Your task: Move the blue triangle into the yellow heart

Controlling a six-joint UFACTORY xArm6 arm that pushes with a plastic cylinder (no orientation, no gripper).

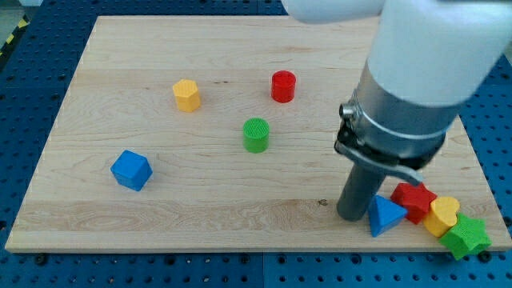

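Wooden tabletop (200,200) carries, nearest, my tip (352,218) touching the blue triangle (386,216) from the view's left, placed to shove it rightward toward the nearby yellow heart (442,216); no claw exists, and farther blocks stand well apart.

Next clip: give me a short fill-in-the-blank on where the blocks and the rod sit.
My tip stands just left of the ___ triangle.
The yellow heart lies between the red block and the ___ star.
The blue cube sits near the board's ___ edge.
Missing: blue; green; left
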